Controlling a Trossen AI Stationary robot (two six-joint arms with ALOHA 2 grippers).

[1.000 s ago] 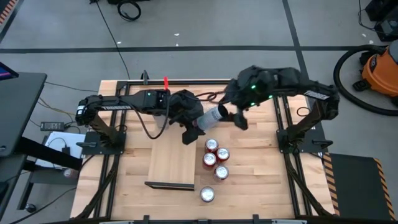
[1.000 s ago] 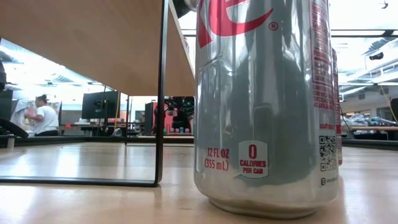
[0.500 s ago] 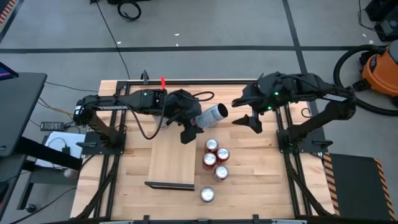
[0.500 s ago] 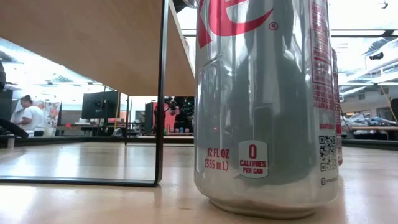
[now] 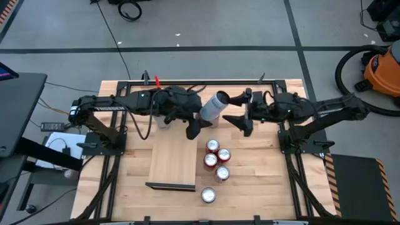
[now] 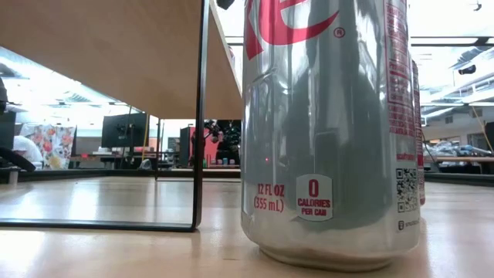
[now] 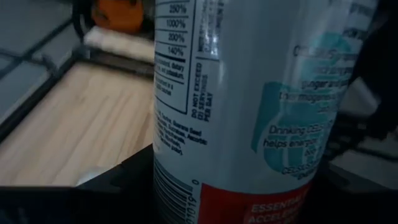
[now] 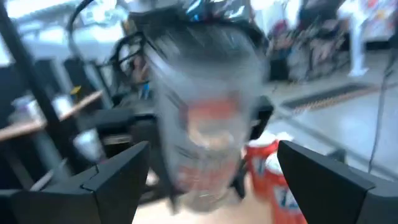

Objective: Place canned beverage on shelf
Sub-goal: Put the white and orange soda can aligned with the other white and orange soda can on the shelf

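A: Status on can [image 5: 214, 105]?

B: Clamped in left end effector [image 5: 199, 117], tilted, held off the bench [image 5: 262, 169] just past the far end of the shelf [image 5: 173, 164]. Fills most of left wrist view, label text readable [image 7: 249, 99].

A: Right side?

B: Right end effector [image 5: 242, 114] spread open, just beside the can on its right, not touching. Both fingers [image 8: 118, 177] wide apart in right wrist view, can [image 8: 208, 118] blurred between and beyond them.

A: Shelf position?

B: Lying on the bench left of centre, long axis running front to back, dark lip at the near end. A can on its far left corner. Low view shows its pale underside [image 6: 116, 54] up on thin dark legs.

A: Other cans?

B: Four clustered [image 5: 215, 159] just right of the shelf, touching or nearly so. Fifth [image 5: 208, 195] alone nearer the front edge, right of the shelf's near lip. That one likely the silver can [image 6: 328, 131] filling the low view, upright, "0 calories" label visible.

A: Off-bench?

B: Orange vacuum [image 5: 382, 69] on floor at far right.
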